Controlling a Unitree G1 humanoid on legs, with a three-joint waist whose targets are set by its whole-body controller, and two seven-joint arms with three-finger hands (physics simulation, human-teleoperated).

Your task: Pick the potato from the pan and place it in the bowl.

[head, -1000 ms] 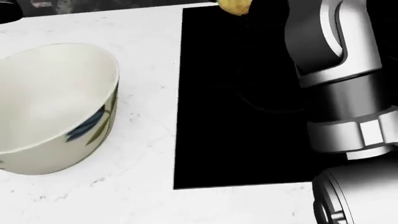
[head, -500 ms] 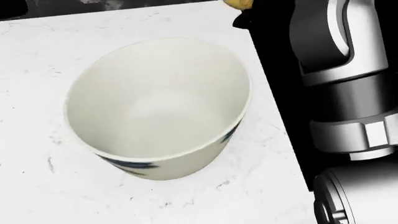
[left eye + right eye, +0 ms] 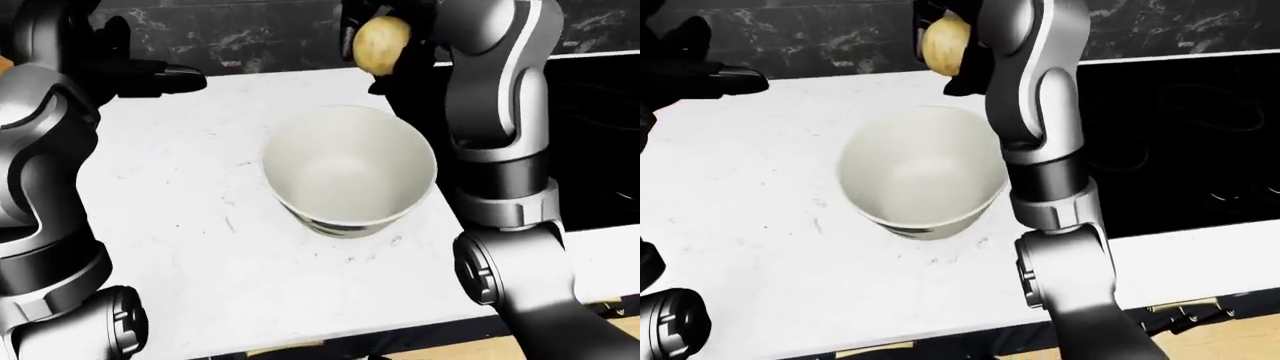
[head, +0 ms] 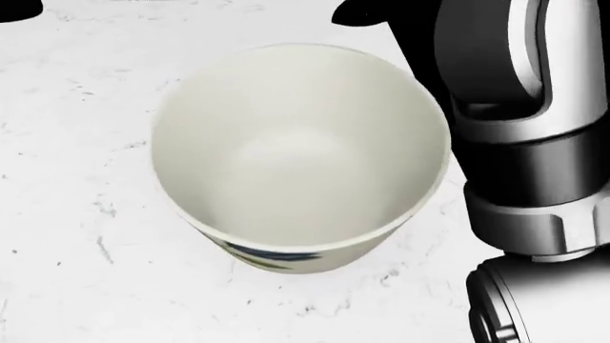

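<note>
A white bowl [image 3: 350, 169] with a blue-green leaf pattern stands empty on the white marble counter [image 3: 200, 225]; it fills the head view [image 4: 300, 153]. My right hand [image 3: 375, 37] is shut on the yellow-brown potato [image 3: 381, 45] and holds it in the air above the bowl's upper right rim, seen also in the right-eye view [image 3: 945, 43]. My left hand [image 3: 150, 75] hovers over the counter at the upper left, fingers stretched out and empty. The pan is not in view.
A black stove top [image 3: 1180, 142] lies to the right of the bowl, partly behind my right arm [image 3: 500, 135]. A dark marble wall [image 3: 260, 34] runs along the top. The counter's near edge [image 3: 330, 341] is at the bottom.
The head view has shifted: the bowl moved from the left edge to the middle of the picture and the stove slid out to the right. The potato left the head view's top.
</note>
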